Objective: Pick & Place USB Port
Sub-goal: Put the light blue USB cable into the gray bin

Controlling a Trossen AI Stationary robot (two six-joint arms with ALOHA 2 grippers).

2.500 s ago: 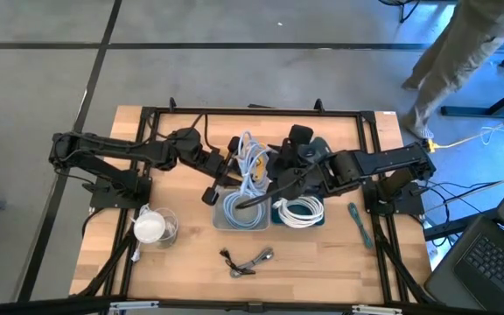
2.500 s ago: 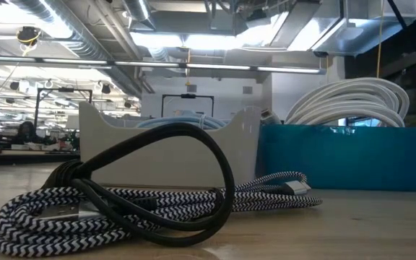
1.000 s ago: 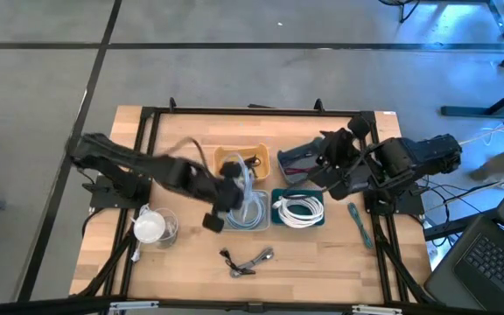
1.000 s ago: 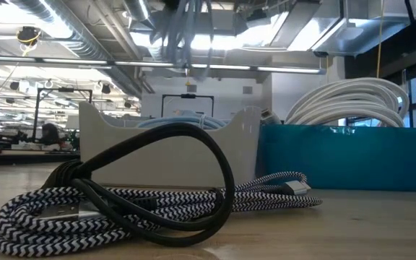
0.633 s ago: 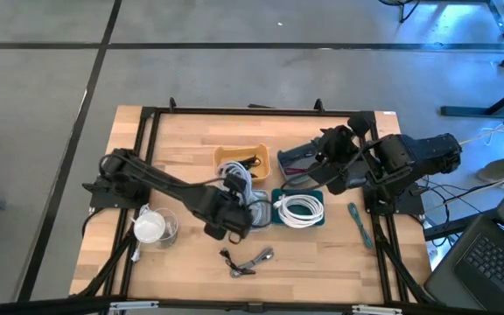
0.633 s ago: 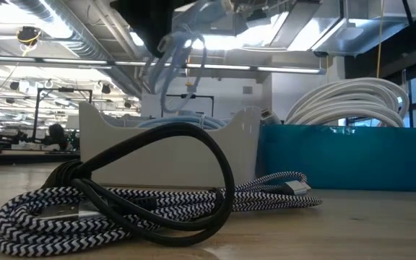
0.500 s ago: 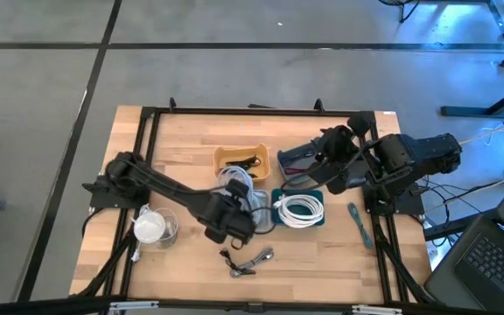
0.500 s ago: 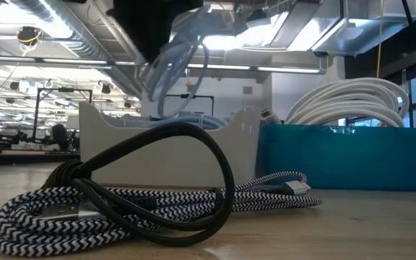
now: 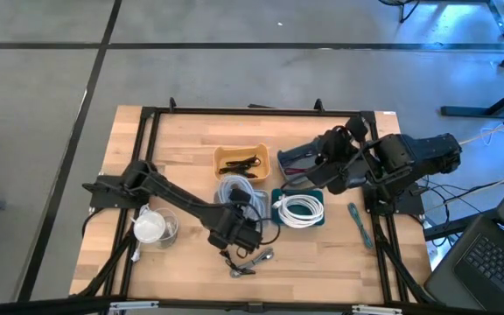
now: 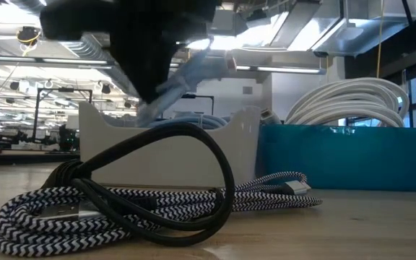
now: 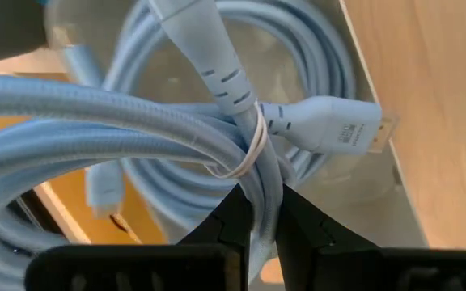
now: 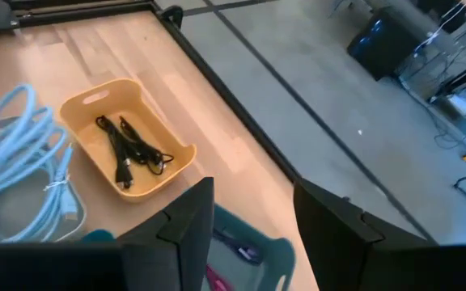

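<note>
My left gripper point(image 9: 241, 217) is shut on a pale blue USB cable bundle point(image 11: 136, 121), tied with a rubber band point(image 11: 249, 158), its plug point(image 11: 338, 133) sticking out sideways. The bundle point(image 9: 234, 191) hangs over the grey bin point(image 10: 165, 152), where another pale blue coil point(image 11: 314, 56) lies. In the low view the cable point(image 10: 193, 72) slants down from the dark gripper behind the bin's wall. My right gripper point(image 12: 253, 222) stands open, raised over the table's far right. My left gripper pinches several strands of the bundle point(image 11: 259, 198) between its two fingers point(image 11: 233, 222), just beside the rubber band. The fingers come from above, slanting steeply down. The bundle hangs below them. Its lower loops dip behind the grey bin's wall, so I cannot tell whether they rest inside.
A teal bin point(image 9: 280, 222) holds a white cable point(image 9: 300, 210). At the far side are a yellow bin point(image 9: 241, 162) with black cables and a dark bin point(image 9: 297, 159). A braided cable point(image 9: 250, 261) lies near the front, a plastic cup point(image 9: 151, 227) at the left, a teal tool point(image 9: 358, 224) at the right.
My left gripper has gone down and toward the table's near edge with the blue bundle, tipping from nearly level to steeply downward. The bundle has sunk from high above the bins until its loops reach the grey bin's rim.
</note>
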